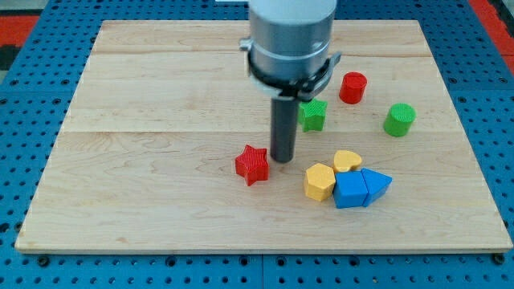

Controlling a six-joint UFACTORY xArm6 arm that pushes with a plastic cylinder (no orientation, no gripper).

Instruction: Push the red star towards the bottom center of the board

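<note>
The red star (252, 164) lies on the wooden board (144, 185), a little below the board's middle. My tip (282, 159) stands just to the right of the star, close to its upper right point; I cannot tell if they touch. The rod hangs from the grey arm body at the view's top centre.
A green star-like block (313, 115) sits right of the rod, partly behind it. A red cylinder (352, 87) and a green cylinder (399, 120) lie further right. A yellow hexagon (320, 181), yellow heart (348, 160), blue cube (349, 191) and blue triangle (377, 185) cluster at lower right.
</note>
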